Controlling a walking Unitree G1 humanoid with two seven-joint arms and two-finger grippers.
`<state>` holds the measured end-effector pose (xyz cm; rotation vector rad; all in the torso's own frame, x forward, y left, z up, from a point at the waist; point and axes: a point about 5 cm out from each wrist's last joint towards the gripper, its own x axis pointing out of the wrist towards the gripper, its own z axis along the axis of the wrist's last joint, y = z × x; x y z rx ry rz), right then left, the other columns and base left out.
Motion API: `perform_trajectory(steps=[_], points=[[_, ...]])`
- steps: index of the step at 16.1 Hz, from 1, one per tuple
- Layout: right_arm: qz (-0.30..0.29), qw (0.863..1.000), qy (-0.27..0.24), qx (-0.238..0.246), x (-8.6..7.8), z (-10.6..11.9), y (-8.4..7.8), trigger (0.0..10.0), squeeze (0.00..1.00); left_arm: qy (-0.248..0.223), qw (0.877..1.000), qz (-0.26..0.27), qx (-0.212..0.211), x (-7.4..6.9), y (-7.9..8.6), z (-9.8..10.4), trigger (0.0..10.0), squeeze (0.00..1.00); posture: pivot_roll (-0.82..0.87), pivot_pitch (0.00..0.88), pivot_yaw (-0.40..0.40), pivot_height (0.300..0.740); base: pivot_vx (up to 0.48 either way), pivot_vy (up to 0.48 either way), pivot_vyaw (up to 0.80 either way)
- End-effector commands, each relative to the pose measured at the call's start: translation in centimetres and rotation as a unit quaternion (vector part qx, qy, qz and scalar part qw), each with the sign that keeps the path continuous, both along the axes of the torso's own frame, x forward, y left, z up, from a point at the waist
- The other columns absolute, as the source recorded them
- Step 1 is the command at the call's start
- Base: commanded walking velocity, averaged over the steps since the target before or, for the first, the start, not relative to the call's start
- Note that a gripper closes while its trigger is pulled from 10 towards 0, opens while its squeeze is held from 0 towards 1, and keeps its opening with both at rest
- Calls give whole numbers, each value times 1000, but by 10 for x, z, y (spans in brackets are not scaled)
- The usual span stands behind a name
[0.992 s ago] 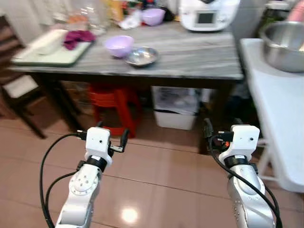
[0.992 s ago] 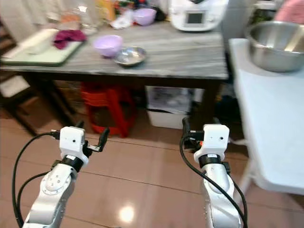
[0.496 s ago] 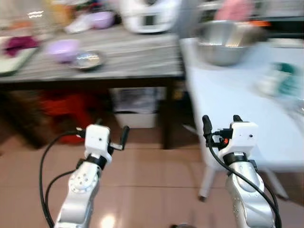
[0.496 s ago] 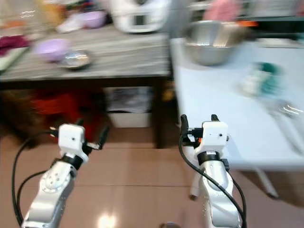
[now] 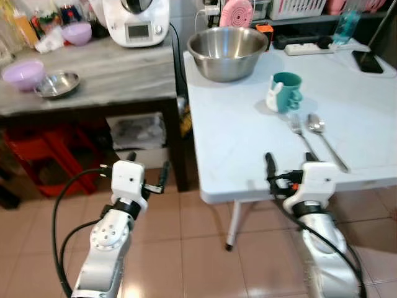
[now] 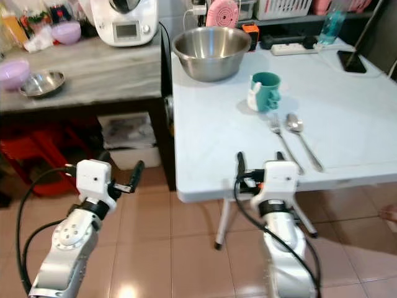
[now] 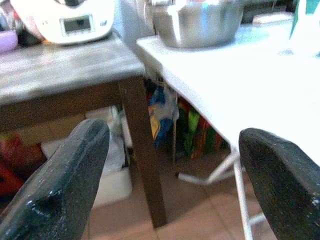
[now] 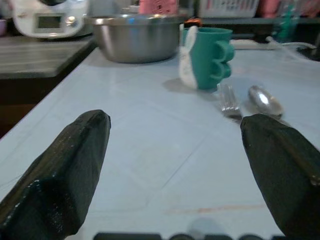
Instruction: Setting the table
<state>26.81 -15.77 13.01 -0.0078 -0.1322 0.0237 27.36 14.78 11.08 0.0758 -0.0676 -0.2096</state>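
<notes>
View has swung from grey bench to white table point(image 5: 248, 133): fork point(image 5: 298, 129), spoon point(image 5: 317, 126) near front edge, teal mug point(image 5: 285, 92) behind; left gripper point(image 5: 147, 177), right gripper point(image 5: 286, 166) both agape, empty, ready to reach

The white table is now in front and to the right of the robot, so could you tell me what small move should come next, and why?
Probably keep turning the base right to face the white table, arms held still. The right end effector's fingers are open and empty, it sits at the table's near edge, and the cutlery lies straight ahead beside the green mug. The left end effector is off the table's side.
</notes>
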Motion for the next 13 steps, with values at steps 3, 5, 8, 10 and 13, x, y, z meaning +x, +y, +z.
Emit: perform_trajectory(steps=[3,5,8,10,13], points=[[10,1000,-3,-1,1,2,5,10000,0,3,1000,6,5,1,4,0,10000,0,-140,105,93,740,0,-314,0],[10,1000,-3,-1,2,2,6,10000,0,7,1000,6,6,1,4,-1,10000,0,-139,106,96,740,0,-306,0],[11,1000,-3,2,1,1,8,10000,0,9,1000,7,9,2,4,-2,10000,0,-137,108,100,740,0,-303,0],[11,1000,-2,2,1,0,9,10000,0,12,1000,7,10,1,4,-3,10000,0,-137,108,102,740,0,-298,0],[10,1000,-2,3,1,0,9,10000,0,16,1000,3,12,1,3,-4,10000,0,-137,113,107,740,0,-193,0]])
